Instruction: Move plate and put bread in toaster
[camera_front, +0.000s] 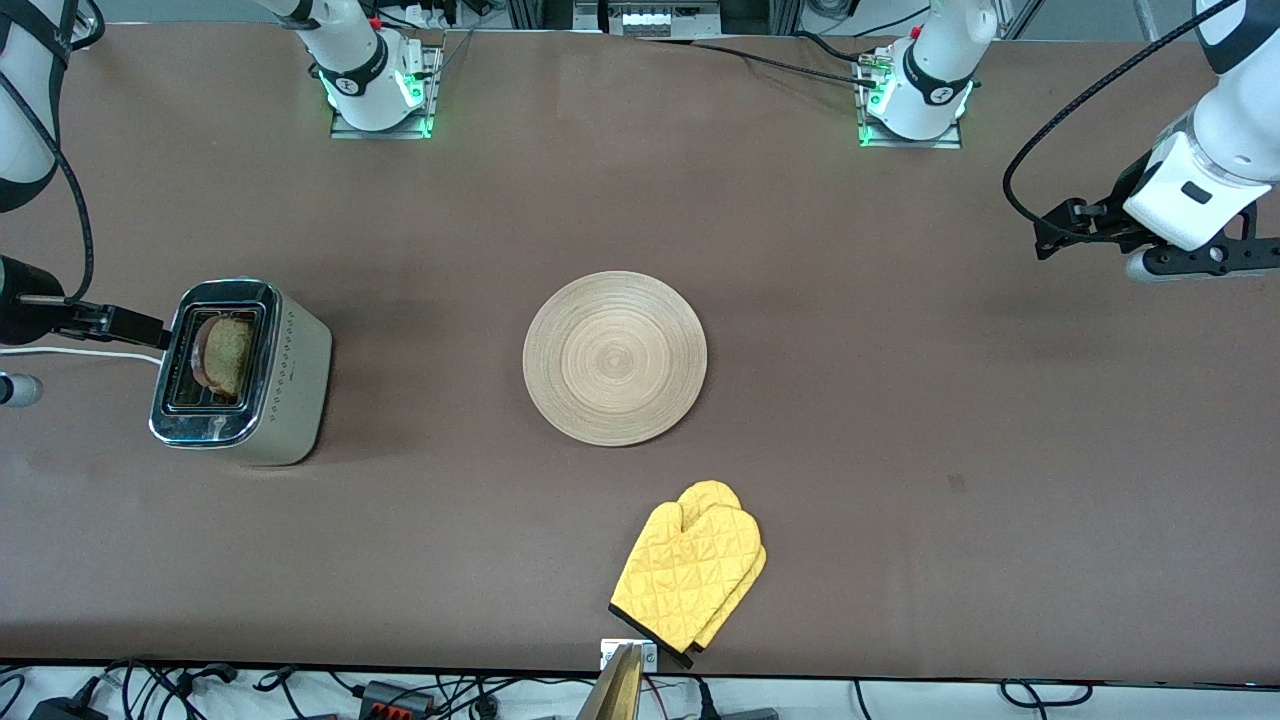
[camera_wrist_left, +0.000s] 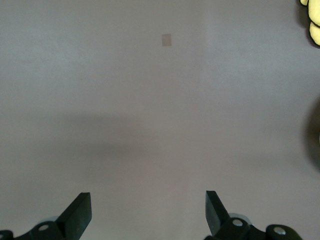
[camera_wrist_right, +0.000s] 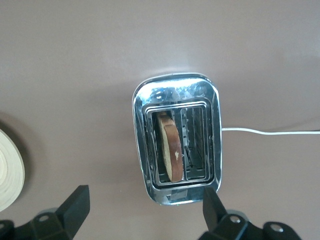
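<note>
The toaster (camera_front: 292, 388) stands toward the right arm's end of the table. The bread (camera_front: 222, 355) stands on edge in the slot on the plate's side, its top sticking out. The right wrist view shows the toaster's chrome top (camera_wrist_right: 175, 90) and the bread (camera_wrist_right: 170, 147) from above. My right gripper (camera_wrist_right: 145, 200) is open and empty, up over the toaster; in the front view it (camera_front: 110, 322) shows at the edge. The plate (camera_front: 615, 357) lies bare mid-table, its rim in the right wrist view (camera_wrist_right: 7, 172). My left gripper (camera_wrist_left: 148, 205) is open and empty over bare table at the left arm's end (camera_front: 1200, 258).
A yellow oven mitt (camera_front: 692, 572) lies nearer to the front camera than the plate, by the table's front edge; its tip shows in the left wrist view (camera_wrist_left: 314, 25). The toaster's white cord (camera_front: 80, 352) runs off toward the right arm's end of the table.
</note>
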